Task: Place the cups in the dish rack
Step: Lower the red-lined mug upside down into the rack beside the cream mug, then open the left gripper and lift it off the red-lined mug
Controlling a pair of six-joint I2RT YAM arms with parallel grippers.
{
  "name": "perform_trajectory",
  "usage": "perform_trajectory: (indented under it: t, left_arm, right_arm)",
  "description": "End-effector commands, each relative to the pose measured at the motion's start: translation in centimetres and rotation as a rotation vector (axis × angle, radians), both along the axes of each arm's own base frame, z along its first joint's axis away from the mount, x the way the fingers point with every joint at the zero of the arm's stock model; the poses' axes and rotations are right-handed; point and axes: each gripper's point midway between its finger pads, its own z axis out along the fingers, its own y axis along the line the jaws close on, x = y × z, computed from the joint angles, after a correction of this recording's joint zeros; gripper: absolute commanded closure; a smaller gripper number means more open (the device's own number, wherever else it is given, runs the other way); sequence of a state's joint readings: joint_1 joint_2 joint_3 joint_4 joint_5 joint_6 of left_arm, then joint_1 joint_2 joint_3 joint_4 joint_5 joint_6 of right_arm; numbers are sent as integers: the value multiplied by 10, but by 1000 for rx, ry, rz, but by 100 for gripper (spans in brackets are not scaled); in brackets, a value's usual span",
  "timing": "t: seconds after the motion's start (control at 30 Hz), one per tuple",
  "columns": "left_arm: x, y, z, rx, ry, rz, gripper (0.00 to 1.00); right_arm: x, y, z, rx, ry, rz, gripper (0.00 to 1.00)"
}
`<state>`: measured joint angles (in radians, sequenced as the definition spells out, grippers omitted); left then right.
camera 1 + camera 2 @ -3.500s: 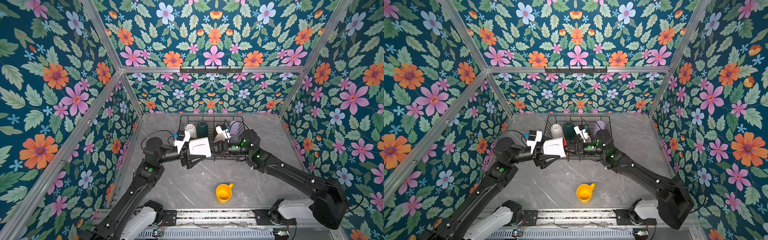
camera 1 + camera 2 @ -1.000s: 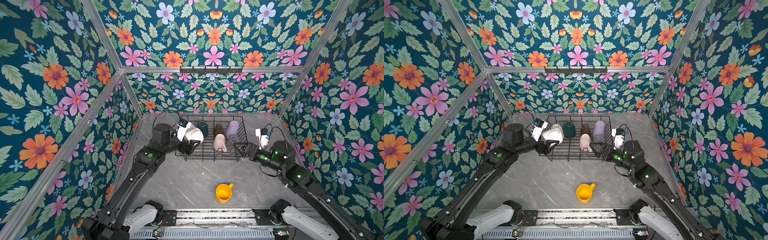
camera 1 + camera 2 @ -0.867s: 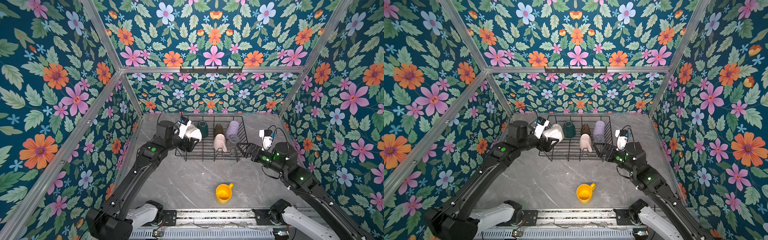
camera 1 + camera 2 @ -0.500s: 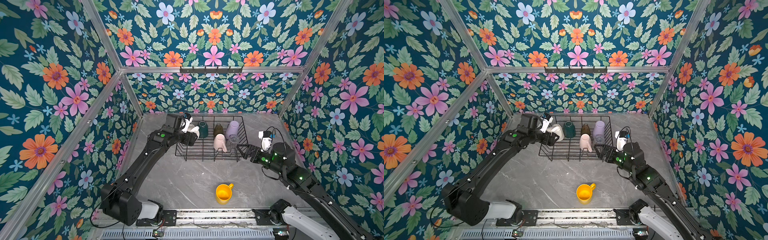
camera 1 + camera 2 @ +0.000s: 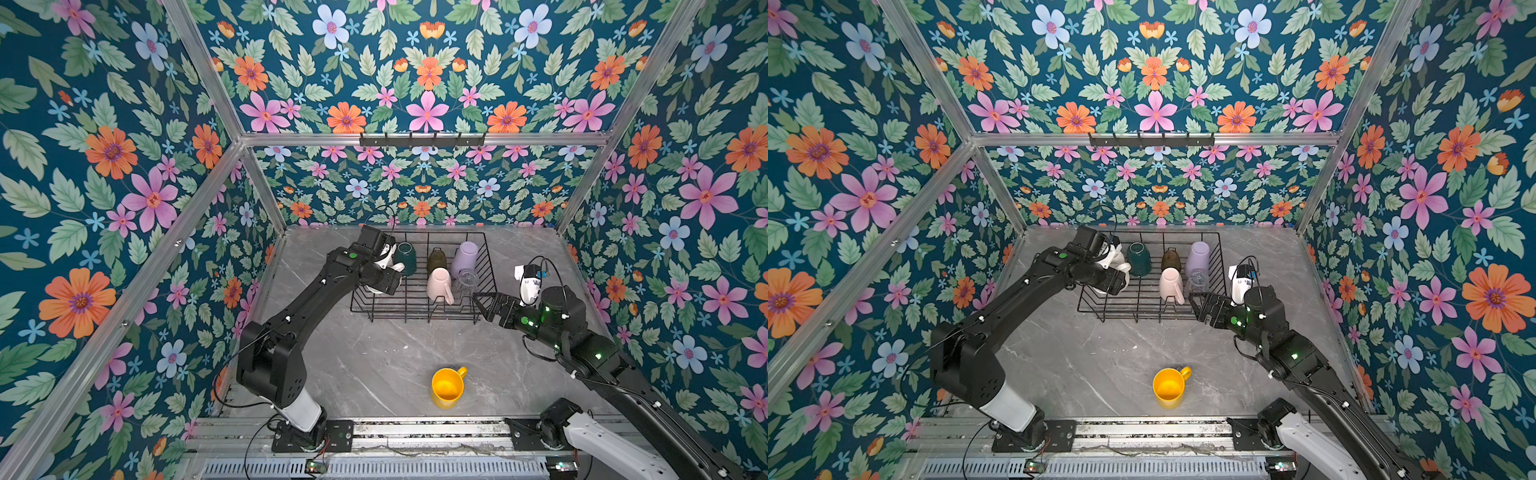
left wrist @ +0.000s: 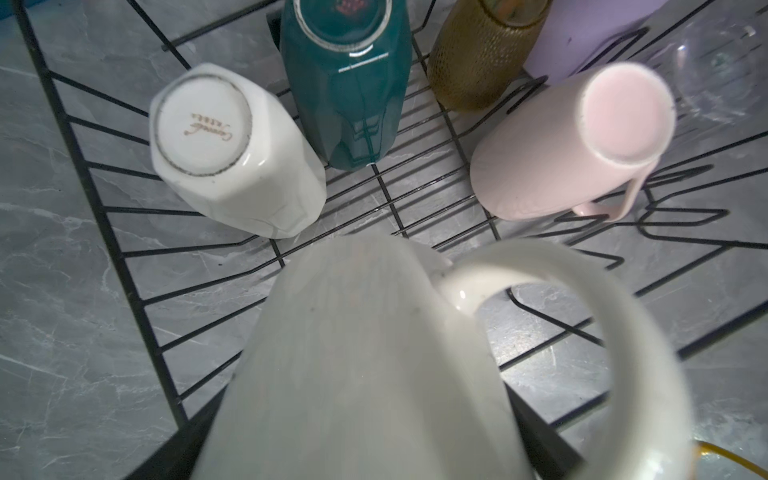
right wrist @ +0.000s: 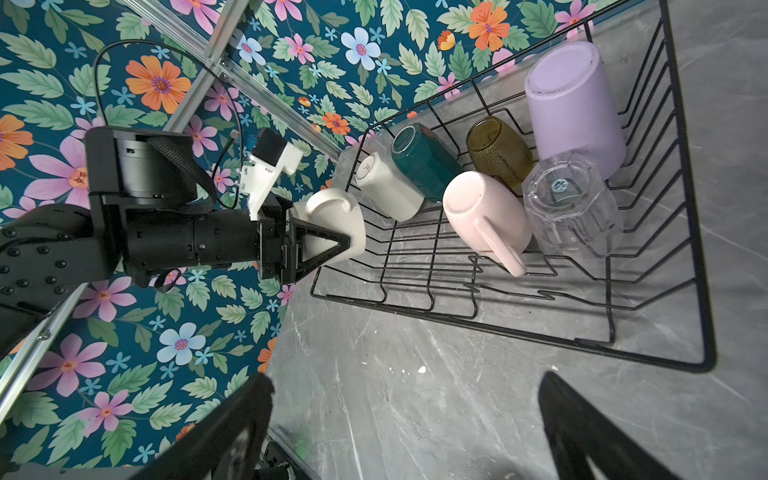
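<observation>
Currently, your left hand [image 7: 332, 239] is clenched on a cream-white ceramic mug [image 6: 353, 353] with a loop handle, at the left end of the black wire dish rack [image 5: 419, 311]. Its long axis tilts down toward the rack floor. Your right hand [image 5: 486, 305] is released, beside the rack. The top views add an upright yellow mug [image 5: 446, 388] on the grey desk [image 5: 374, 365], outside the right wrist view.

Even bright light, soft shadows, out-of-focus white mug [image 6: 353, 365] up close.
</observation>
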<state>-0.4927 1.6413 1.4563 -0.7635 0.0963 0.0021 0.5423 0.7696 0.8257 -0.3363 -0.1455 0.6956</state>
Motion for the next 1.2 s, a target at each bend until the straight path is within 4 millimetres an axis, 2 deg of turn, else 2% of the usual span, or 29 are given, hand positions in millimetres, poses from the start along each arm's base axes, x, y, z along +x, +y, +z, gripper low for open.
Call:
perform_trajectory:
  t: [0.0, 0.67, 1.1, 1.17]
  left_arm:
    - [6, 7, -8, 58, 7, 28, 100]
    - [19, 14, -74, 231, 140, 42, 100]
    - [24, 17, -105, 287, 194, 55, 100]
    - [24, 18, -107, 293, 196, 61, 94]
  right_arm:
    - [3, -2, 3, -15, -26, -7, 1]
    - [2, -2, -2, -35, -31, -1, 1]
    - [1, -5, -3, -37, -33, -4, 1]
    - [0, -5, -4, -37, -31, -5, 1]
